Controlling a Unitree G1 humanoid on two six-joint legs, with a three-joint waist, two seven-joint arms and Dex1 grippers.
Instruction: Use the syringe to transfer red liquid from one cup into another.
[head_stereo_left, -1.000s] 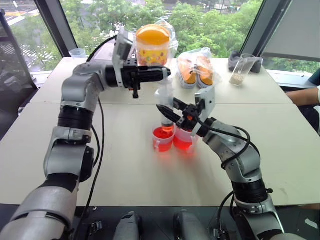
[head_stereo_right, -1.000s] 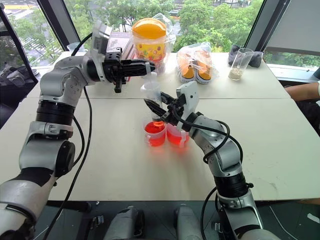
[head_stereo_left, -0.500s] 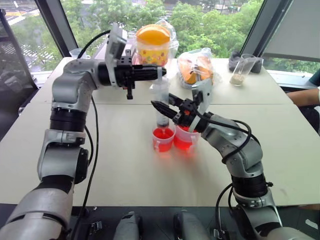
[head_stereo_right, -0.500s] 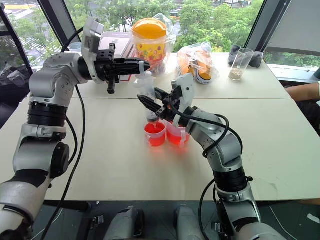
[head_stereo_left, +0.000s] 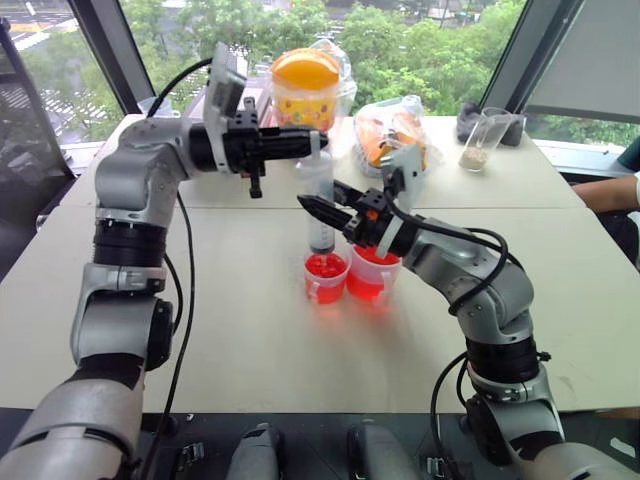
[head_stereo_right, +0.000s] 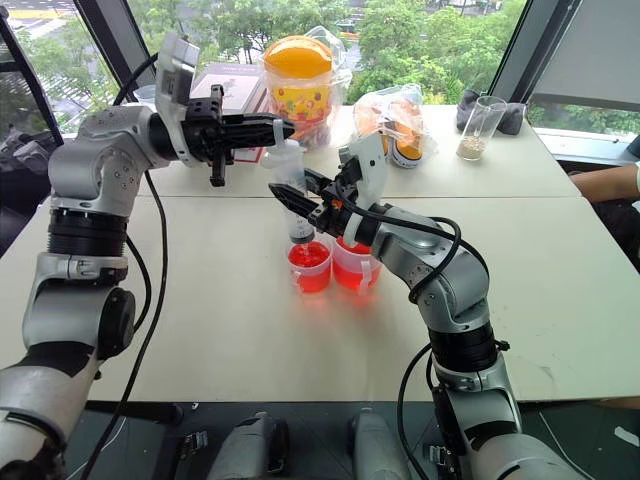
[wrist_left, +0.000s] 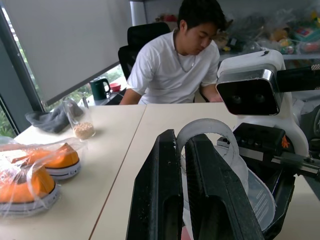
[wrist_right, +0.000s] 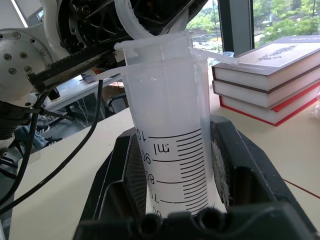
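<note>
The syringe (head_stereo_left: 320, 188) stands upright over the left of two cups, its tip just above that cup's rim. My right gripper (head_stereo_left: 312, 207) is shut on the clear barrel (wrist_right: 167, 130), which sits between its two fingers (wrist_right: 120, 165). My left gripper (head_stereo_left: 322, 142) reaches in level from the left. It is shut on the plunger's ring (wrist_left: 205, 127) at the syringe's top. Both cups, the left cup (head_stereo_left: 325, 280) and the right cup (head_stereo_left: 371, 280), hold red liquid and stand side by side in the middle of the table.
At the table's far side stand an orange-lidded jar (head_stereo_left: 305, 90), a bag with orange shoes (head_stereo_left: 395, 138), a clear cup with beige powder (head_stereo_left: 480, 140) and stacked books (wrist_right: 270, 85). A person (wrist_left: 185, 65) sits at the right end of the table.
My right gripper has risen and swung left with the barrel, lifting the syringe's tip out of the left cup and standing it more upright. The left gripper stays on the plunger.
</note>
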